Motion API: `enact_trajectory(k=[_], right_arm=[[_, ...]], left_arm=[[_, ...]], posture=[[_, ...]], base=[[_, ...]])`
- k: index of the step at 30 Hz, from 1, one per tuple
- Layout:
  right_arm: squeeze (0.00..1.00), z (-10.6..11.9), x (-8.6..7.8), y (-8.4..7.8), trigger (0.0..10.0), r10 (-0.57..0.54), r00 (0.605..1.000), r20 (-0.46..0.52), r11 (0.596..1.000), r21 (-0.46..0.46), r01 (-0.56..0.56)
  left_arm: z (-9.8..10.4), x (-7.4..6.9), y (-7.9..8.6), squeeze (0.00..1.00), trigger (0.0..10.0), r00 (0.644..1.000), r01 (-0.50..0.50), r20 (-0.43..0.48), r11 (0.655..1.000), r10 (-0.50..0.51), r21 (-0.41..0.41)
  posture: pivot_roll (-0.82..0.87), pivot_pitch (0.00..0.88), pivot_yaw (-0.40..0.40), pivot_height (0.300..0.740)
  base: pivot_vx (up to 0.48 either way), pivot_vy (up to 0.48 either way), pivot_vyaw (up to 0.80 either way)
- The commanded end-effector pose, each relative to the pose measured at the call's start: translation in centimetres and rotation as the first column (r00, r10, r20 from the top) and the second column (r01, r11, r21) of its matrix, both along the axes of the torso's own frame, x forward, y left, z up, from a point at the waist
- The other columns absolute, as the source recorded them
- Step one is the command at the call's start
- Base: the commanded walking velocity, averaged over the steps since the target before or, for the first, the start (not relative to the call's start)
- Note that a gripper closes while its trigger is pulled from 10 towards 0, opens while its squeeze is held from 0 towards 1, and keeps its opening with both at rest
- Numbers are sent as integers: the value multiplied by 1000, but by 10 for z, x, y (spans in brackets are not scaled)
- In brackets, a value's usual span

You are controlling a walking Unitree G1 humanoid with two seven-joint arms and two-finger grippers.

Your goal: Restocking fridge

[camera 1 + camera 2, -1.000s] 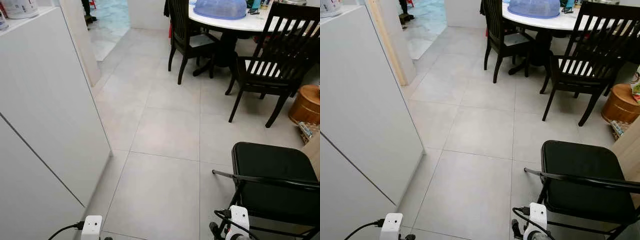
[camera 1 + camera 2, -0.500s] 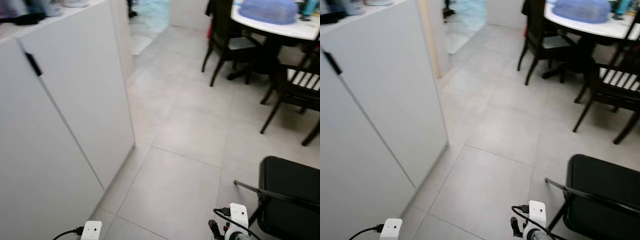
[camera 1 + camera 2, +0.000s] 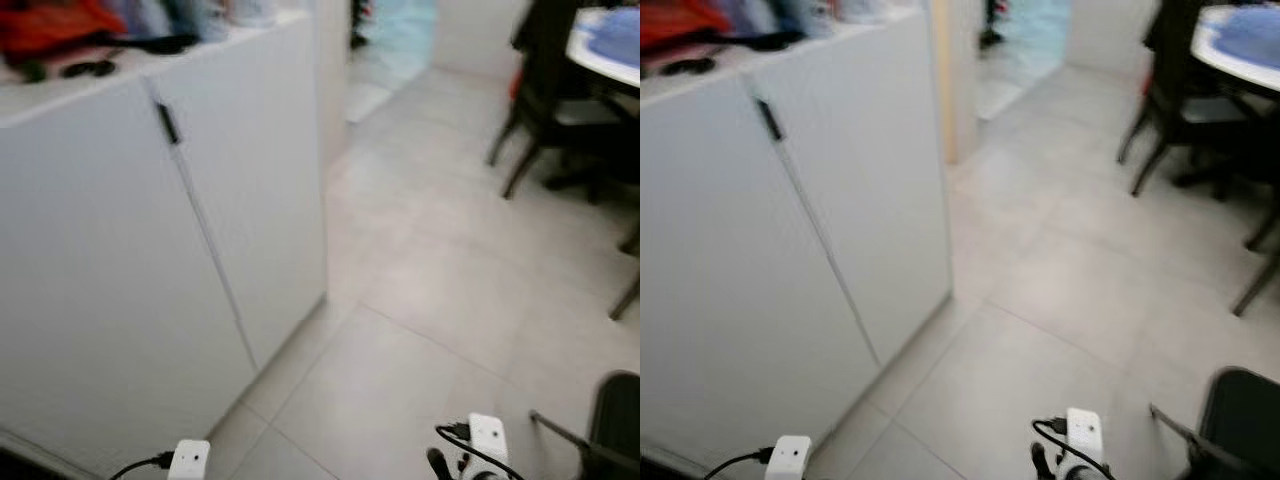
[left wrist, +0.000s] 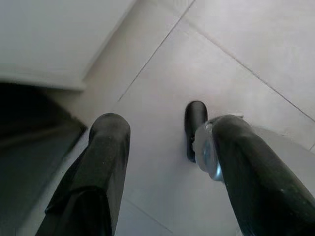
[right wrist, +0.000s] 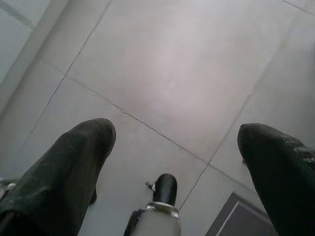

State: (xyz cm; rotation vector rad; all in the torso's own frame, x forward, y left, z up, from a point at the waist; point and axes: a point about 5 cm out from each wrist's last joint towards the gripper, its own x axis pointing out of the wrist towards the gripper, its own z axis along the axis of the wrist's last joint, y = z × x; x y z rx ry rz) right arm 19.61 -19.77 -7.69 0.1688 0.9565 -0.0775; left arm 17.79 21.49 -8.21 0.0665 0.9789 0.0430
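1. Two arms hang low, pointing down at the grey floor tiles (image 3: 430, 300).
2. Left gripper (image 4: 167, 147) has its black fingers spread apart, holding nothing.
3. Right gripper (image 5: 177, 142) is spread wide too, also holding nothing.
4. A white cabinet (image 3: 130, 250) stands on the robot's left; I cannot tell if it is the fridge.
5. A black chair (image 3: 1245, 420) is near the right arm.

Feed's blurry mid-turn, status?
Left gripper and right gripper open, empty, hanging over floor. No fridge identified; white cabinet on left, doors shut. Chair near right.
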Motion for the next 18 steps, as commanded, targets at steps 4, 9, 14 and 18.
enact_trajectory(k=[4, 9, 14, 18], right_arm=[[0, -1, 0, 8, 10000, 24, 1000, -2, 1000, 11, -24], [0, -1, 0, 7, 10000, 32, 999, -2, 999, 9, -32], [0, -1, 0, 8, 10000, 38, 999, -2, 999, 9, -38], [0, -1, 1, 8, 10000, 45, 999, -3, 999, 8, -45]], left_arm=[[-3, -7, 2, 0, 10000, 1000, 0, -27, 1000, 0, 2], [-3, -7, 2, 0, 10000, 1000, 0, -25, 1000, 0, 1], [-3, -7, 2, 0, 10000, 1000, 1, -28, 1000, -1, 2], [-3, -8, 3, 0, 10000, 1000, 1, -30, 1000, -1, 3]], posture=[[57, 0, -10, 740], [59, 0, -12, 740], [60, 0, -11, 740], [61, 0, -10, 740]], base=[[0, 0, 800], [0, 0, 800], [0, 0, 800], [0, 0, 800]])
